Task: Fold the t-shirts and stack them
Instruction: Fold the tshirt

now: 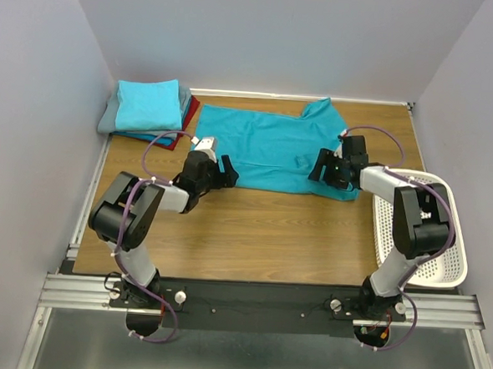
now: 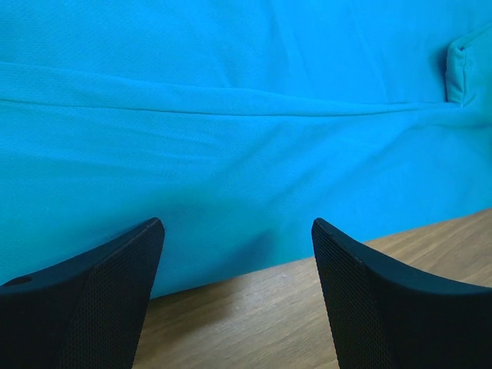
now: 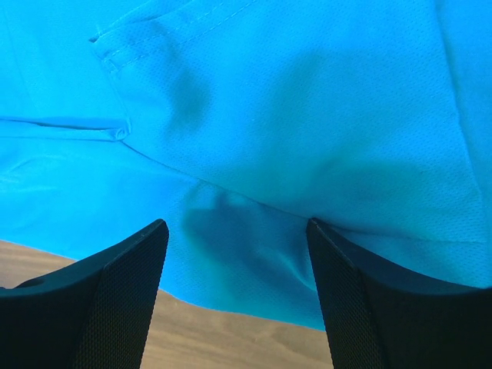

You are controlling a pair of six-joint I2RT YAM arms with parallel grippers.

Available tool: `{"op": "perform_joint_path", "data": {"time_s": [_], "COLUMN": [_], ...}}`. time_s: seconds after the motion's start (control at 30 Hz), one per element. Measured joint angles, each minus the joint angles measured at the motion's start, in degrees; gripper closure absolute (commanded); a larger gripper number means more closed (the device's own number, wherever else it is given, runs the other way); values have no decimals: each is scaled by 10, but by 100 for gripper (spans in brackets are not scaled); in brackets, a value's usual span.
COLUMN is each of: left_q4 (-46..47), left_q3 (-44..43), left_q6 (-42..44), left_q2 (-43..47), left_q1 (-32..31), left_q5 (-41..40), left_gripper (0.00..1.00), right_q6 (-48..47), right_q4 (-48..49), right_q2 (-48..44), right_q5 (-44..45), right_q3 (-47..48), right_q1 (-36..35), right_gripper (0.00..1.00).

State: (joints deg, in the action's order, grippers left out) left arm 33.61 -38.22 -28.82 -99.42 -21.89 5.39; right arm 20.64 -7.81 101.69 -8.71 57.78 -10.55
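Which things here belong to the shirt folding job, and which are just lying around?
Job:
teal t-shirt, spread out
folded t-shirt stack, far left corner
left gripper and right gripper, both open at the shirt's near edge

Lying about:
white basket, right edge

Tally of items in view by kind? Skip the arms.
Spread teal-blue t-shirt: 1
Folded, stacked t-shirts, by colours showing: 4 (light turquoise t-shirt, deeper blue t-shirt, grey t-shirt, dark red t-shirt)
White basket: 1
Total: 6
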Motion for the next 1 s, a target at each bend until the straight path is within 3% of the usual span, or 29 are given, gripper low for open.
{"op": "perform_joint_path", "data": {"time_s": [0.57, 0.83, 1.0], "left_q4": [16, -65, -128], "left_q3": [140, 156, 124], "left_q6": [-76, -118, -110], "left_q2": [125, 198, 257], "left_q1": [-55, -116, -129], "left_q5": [-53, -88, -111], "left_gripper": [14, 14, 13], "right_q6": [61, 70, 66], "right_q4": [-46, -133, -177], "right_q2": [-156, -214, -219], "right_q5": [2, 12, 19], "right_q3": [-151, -170, -129], "right_q1": [-27, -34, -34], "right_gripper": [20, 18, 16]}}
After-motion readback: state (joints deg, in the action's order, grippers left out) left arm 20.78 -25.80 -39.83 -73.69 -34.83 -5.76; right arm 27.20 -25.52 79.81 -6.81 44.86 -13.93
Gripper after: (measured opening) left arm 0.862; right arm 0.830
